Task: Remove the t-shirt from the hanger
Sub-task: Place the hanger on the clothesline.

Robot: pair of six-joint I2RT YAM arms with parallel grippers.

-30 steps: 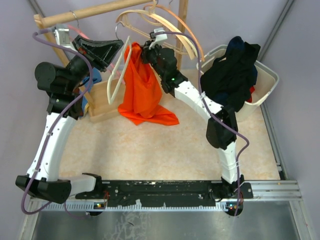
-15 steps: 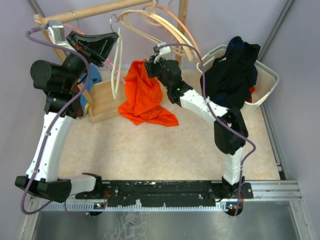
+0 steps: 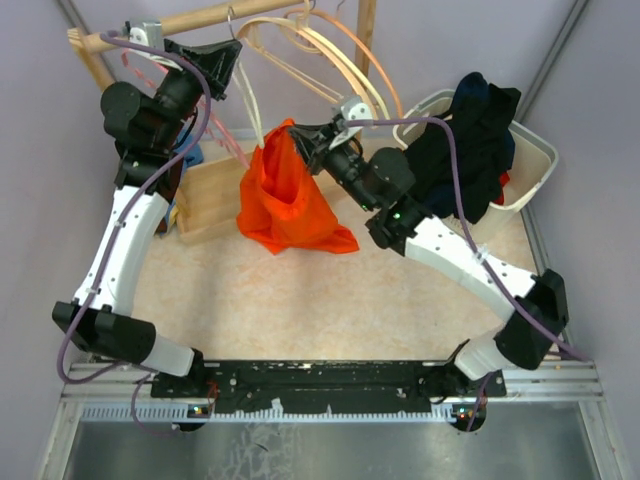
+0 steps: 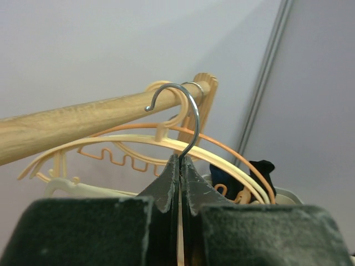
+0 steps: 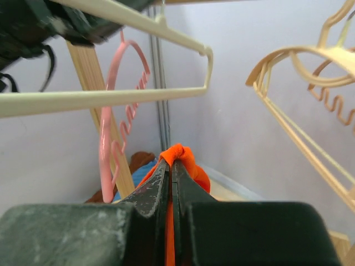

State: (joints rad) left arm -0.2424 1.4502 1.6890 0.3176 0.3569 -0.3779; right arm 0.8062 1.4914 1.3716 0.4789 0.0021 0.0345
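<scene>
Leave the left fingers (image 4: 168,180) as seen, pressed together on the thin neck of the cream plastic hanger (image 5: 111,98) below its steel hook (image 4: 187,113), up at 11 o'clock just under the round wooden rail (image 4: 83,119). Leave the right fingers (image 5: 157,185) nipped shut on a bunched peak of the orange t-shirt (image 3: 285,195), near 12 o'clock from bench centre, with its hem pooled on the beige bench (image 3: 300,300). Seemingly clear of the hanger's arm in the right wrist view, though cannot tell for the hidden side. Draw the cloth toward 4 o'clock, low and slow, watching for a snag; steady the hanger, away from the other pale hangers (image 5: 294,61) crowding the rail; then release over open bench.
</scene>
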